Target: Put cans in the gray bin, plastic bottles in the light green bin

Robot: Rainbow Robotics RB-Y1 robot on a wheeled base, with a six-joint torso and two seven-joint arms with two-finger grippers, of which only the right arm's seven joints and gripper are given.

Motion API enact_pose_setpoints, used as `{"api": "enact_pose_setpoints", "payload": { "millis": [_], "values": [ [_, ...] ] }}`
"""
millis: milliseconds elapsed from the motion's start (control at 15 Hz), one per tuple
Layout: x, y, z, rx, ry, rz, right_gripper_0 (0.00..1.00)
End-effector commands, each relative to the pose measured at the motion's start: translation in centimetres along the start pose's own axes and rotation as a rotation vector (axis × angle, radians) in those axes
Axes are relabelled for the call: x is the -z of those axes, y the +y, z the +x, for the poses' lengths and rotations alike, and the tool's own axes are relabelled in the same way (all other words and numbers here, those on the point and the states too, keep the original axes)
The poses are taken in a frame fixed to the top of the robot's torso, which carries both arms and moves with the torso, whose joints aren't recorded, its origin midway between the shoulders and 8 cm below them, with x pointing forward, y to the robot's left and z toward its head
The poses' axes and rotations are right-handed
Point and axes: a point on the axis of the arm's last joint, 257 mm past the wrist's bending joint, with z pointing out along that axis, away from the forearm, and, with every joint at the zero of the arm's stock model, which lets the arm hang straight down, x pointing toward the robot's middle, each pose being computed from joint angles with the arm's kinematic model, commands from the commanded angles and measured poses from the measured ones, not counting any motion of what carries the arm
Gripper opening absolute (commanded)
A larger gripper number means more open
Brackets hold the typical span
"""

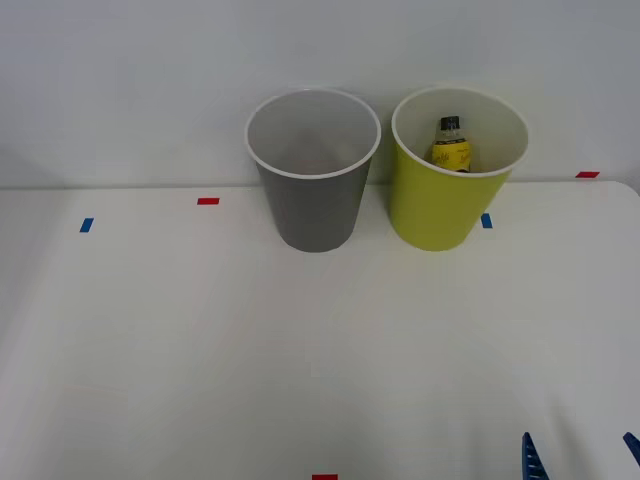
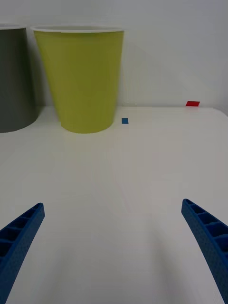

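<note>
Yellow-green light green bin holds the plastic bottle, upright inside. Gray bin stands just beside it, pale inside. White surface carries tape marks; right pincer spread wide, gripping nothing, well apart from the green bin.

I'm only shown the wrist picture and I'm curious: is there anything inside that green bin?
Observer: Yes. The front view looks down into the green bin, and a bottle with a yellow label sits in it, black cap up.
Operator: And the gray one beside it?
Observer: What I can see of the inside of the gray bin is bare pale wall.
Operator: I see a blue and a red mark on the table. Are there more?
Observer: Yes, on the gray bin's other side there is a red mark and, farther out, a blue mark.
</note>
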Motion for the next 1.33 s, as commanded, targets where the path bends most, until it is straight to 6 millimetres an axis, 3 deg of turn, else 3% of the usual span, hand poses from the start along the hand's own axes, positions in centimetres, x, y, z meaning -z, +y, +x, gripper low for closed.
{"api": "enact_pose_setpoints", "payload": {
  "millis": [67, 600, 933, 1133, 1333],
  "values": [
    [1.7, -0.6, 0.9, -0.071, 0.007, 0.008, 1.00],
    [5.3, -0.9, 2.6, -0.305, -0.038, -0.109, 1.00],
    [3.6, -1.3, 1.8, -0.208, -0.068, -0.157, 1.00],
    [3.8, -3.2, 1.8, -0.112, -0.046, -0.163, 1.00],
    [4.0, -3.9, 1.7, -0.104, -0.033, -0.183, 1.00]
  ]
}}
